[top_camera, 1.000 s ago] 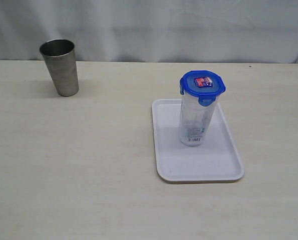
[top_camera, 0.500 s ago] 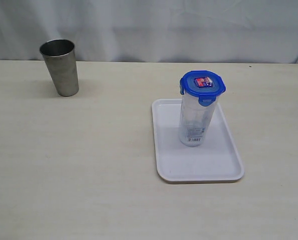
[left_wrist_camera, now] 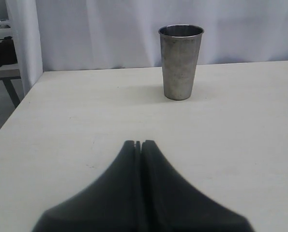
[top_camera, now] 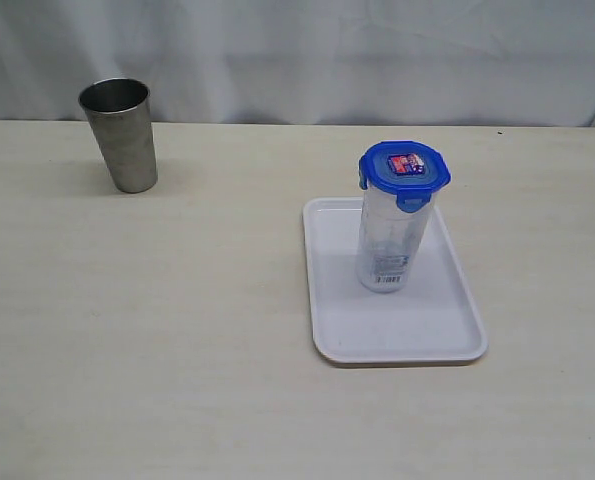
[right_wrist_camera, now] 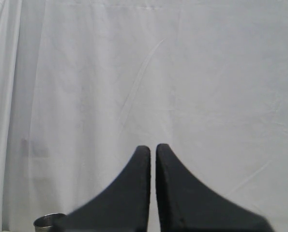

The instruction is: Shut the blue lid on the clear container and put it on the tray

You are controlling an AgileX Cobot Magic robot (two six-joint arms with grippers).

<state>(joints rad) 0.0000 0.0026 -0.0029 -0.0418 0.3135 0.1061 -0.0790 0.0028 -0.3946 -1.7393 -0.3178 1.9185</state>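
The clear container (top_camera: 385, 245) stands upright on the white tray (top_camera: 397, 338), right of the table's middle in the exterior view. The blue lid (top_camera: 405, 166) sits on top of it, sticker facing up. Neither arm shows in the exterior view. In the left wrist view my left gripper (left_wrist_camera: 138, 143) is shut with nothing in it, low over bare tabletop. In the right wrist view my right gripper (right_wrist_camera: 153, 148) is shut and empty, facing the white curtain. Container, lid and tray do not appear in either wrist view.
A tapered steel cup (top_camera: 121, 134) stands at the far left of the table; it also shows as the cup (left_wrist_camera: 180, 61) ahead of the left gripper and the cup rim (right_wrist_camera: 48, 222) low in the right wrist view. A white curtain (top_camera: 377, 50) hangs behind the table.
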